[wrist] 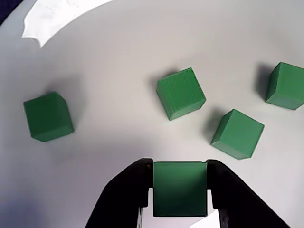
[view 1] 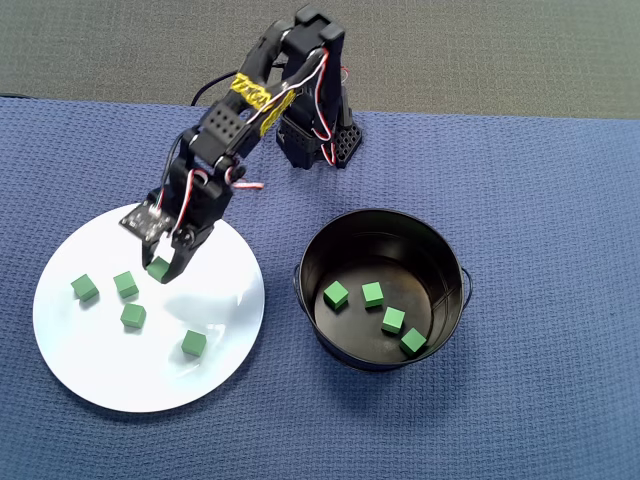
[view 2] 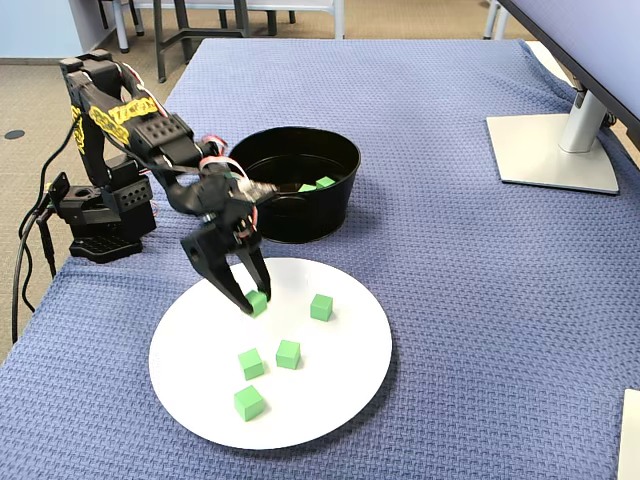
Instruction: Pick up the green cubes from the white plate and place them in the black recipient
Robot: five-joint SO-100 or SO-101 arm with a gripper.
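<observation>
An office or lab room: a monitor stand (view 2: 556, 150) at the fixed view's right, chair legs (view 2: 175, 30) upper left, blue cloth (view 2: 420, 90) over the worktop.

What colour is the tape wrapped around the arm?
Yellow with black markings; the tape shows best in the overhead view.
</observation>
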